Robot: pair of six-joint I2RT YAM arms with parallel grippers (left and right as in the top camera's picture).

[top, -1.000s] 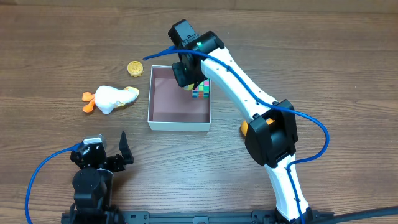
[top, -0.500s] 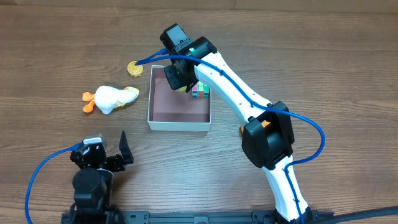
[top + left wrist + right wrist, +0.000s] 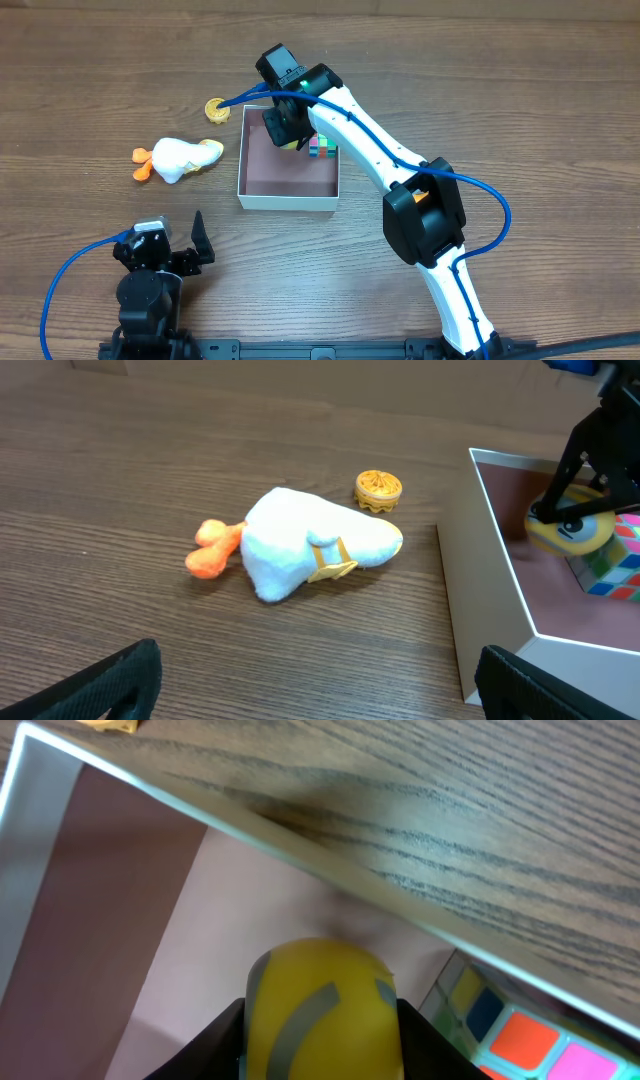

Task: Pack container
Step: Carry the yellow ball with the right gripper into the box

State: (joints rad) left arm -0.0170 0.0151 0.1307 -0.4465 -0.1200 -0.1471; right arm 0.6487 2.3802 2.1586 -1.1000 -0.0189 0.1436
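Note:
The container point(image 3: 288, 203), a shallow white-walled square box with a mauve inside, sits mid-table; its near wall point(image 3: 480, 620) shows at the right of the left wrist view. My right gripper point(image 3: 284, 124) reaches into its far side, shut on a round yellow toy point(image 3: 320, 1000) with grey markings, also visible as the yellow toy point(image 3: 572, 530) low over the mauve floor. A multicoloured cube point(image 3: 322, 146) lies in the far right corner beside it. My left gripper point(image 3: 178, 250) rests open near the front left edge, holding nothing, well short of the container.
A white plush duck point(image 3: 180, 158) with orange feet lies on the table left of the container. A small gold disc point(image 3: 217, 109) sits just beyond it, near the container's far left corner. Blue cables trail from both arms.
My right gripper has shifted left along the container's far side, carrying the yellow toy away from the cube. The left arm has stayed still.

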